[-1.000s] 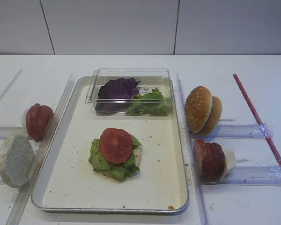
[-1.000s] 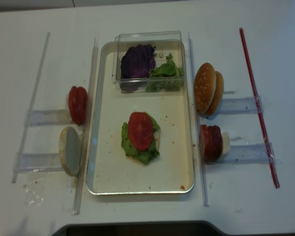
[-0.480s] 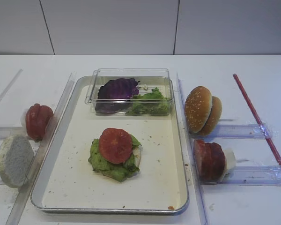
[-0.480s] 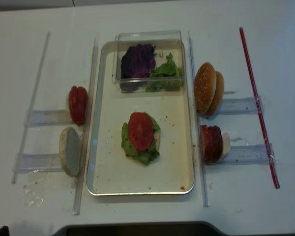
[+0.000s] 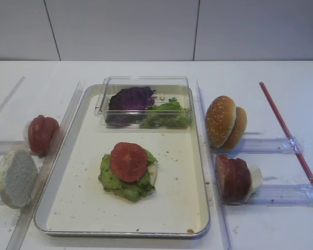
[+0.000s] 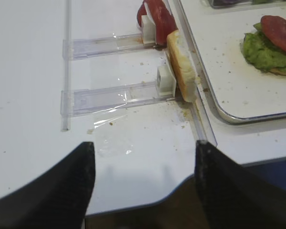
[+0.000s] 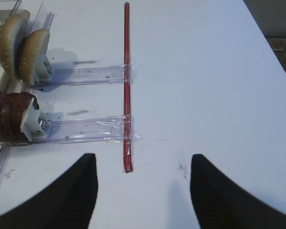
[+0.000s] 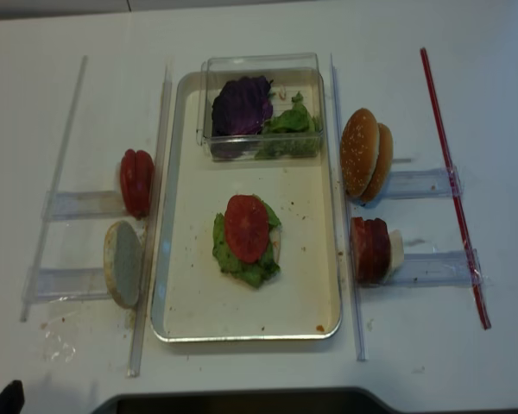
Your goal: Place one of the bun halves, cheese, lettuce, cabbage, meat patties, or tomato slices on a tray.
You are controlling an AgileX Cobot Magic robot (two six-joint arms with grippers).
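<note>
The tray (image 5: pixel 198 156) fills the middle of the high view. At its centre a tomato slice (image 5: pixel 128 161) lies flat on a heap of lettuce (image 5: pixel 115 182), with a pale bun edge (image 5: pixel 153 173) showing at the right beneath them. At the tray's top end sits a clear plastic box (image 5: pixel 144 81) holding purple cabbage (image 5: pixel 130 99) on the left and more green leaves (image 5: pixel 167 114) on the right.

Left of the tray, on the white table (image 5: pixel 281 78), more tomato slices (image 5: pixel 42 134) stand on edge in a clear holder, and below them a bun half (image 5: pixel 16 178) stands on edge, cut face toward the camera. Right of the tray two seeded bun halves (image 5: pixel 225 123) lean together, and below them the meat patties (image 5: pixel 232 177) stand on edge against a white block. A red stick (image 5: pixel 287 133) runs along the far right.

The left gripper (image 6: pixel 142 191) fills the bottom of the left wrist view, fingers spread wide, holding nothing. The right gripper (image 7: pixel 143 191) sits at the bottom of the right wrist view, fingers wide apart over bare table.
</note>
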